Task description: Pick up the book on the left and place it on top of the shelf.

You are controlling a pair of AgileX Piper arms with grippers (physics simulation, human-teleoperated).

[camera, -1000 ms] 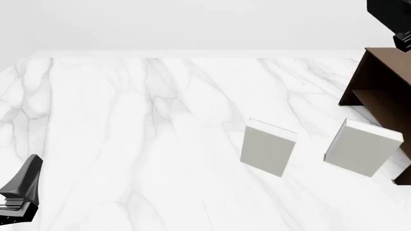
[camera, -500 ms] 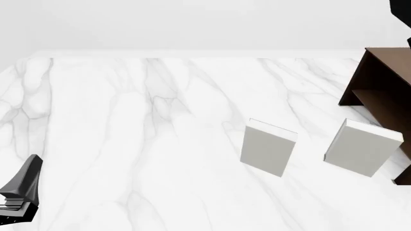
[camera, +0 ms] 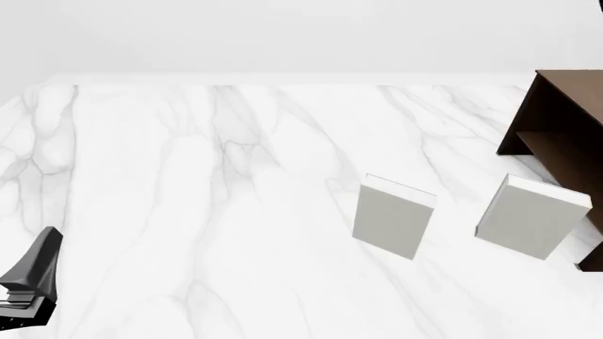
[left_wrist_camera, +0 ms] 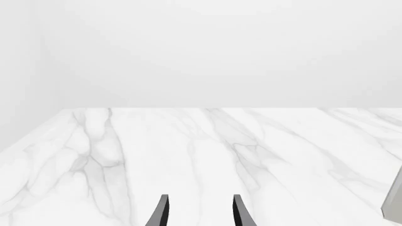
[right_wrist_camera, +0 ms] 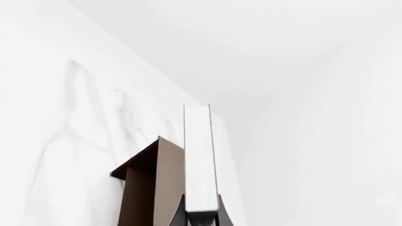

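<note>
Setting: a white marble desk [camera: 188, 212] with grey veins, under plain white walls.
Left hand: it [left_wrist_camera: 199, 213] sits low at the near left corner of the desk in the front view, its dark body just inside the frame. In its own wrist view two dark fingertips [left_wrist_camera: 163, 212] stand apart with bare marble between them, so it is parted and holds nothing.
Right hand: out of the front view. In its own wrist view the hand [right_wrist_camera: 201, 217] is closed on the lower end of the book, one dark finger on each side.
The book: held on edge in the right hand [right_wrist_camera: 201, 160], showing a long strip of white page edges framed by thin dark covers. It stands up and away from the fingers, just beside the shelf as that view shows it; whether they touch cannot be told.
The shelf: dark brown wood [camera: 563, 120] at the far right of the desk, cut by the frame edge, with a flat top board and an open compartment below.
Pale books: two grey-white books stand upright on the desk, the left one [camera: 391, 215] near the middle, the right one [camera: 529, 215] just in front of the shelf.
</note>
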